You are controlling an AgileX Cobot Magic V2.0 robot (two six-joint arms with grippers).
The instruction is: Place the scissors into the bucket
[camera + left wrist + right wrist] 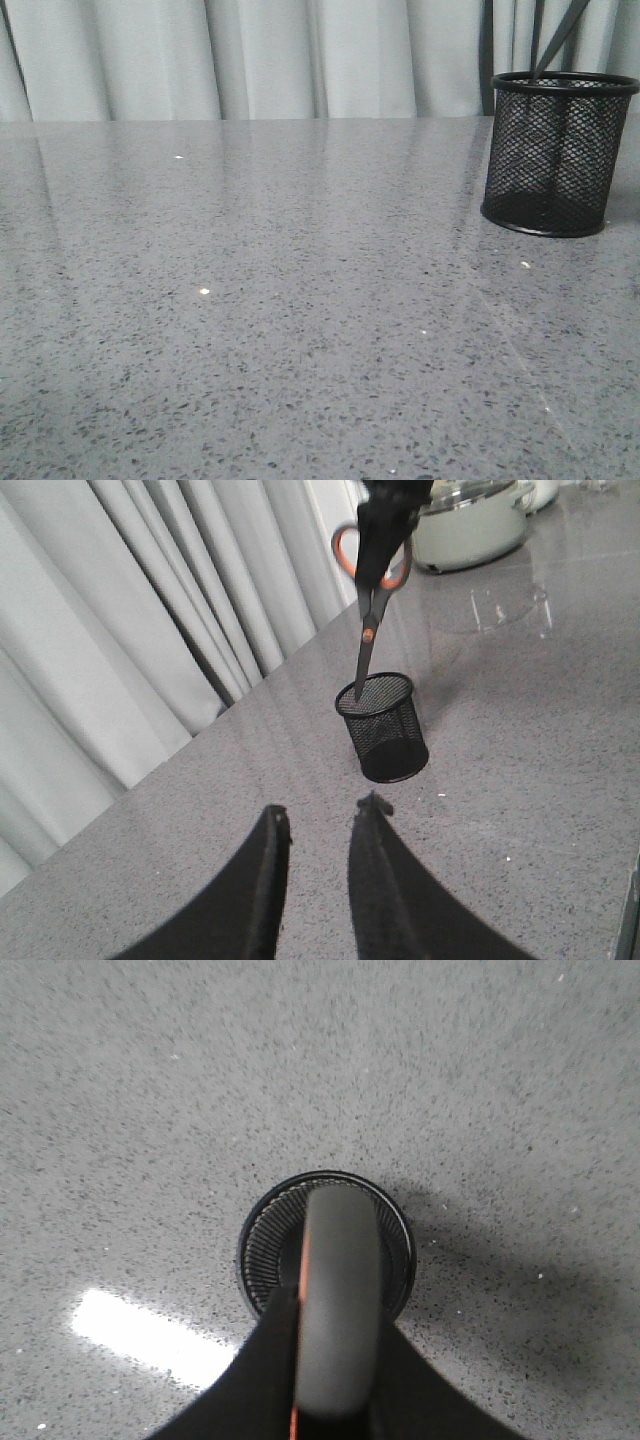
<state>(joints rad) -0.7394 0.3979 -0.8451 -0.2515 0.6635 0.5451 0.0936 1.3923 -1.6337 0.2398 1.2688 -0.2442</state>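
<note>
Black-and-orange-handled scissors (372,600) hang near-vertical, clamped in the right pincer (335,1400), tips inside the bucket (385,728).

Grey speckled table (250,330); pale curtains (250,55) behind; lidded pot (470,525) on table.

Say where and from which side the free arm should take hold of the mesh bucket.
Grip the bucket by its solid black rim, coming from above with one finger inside, at the side away from the scissors, whose blades already dip into it, held by the right gripper. The left gripper is open and free.
</note>
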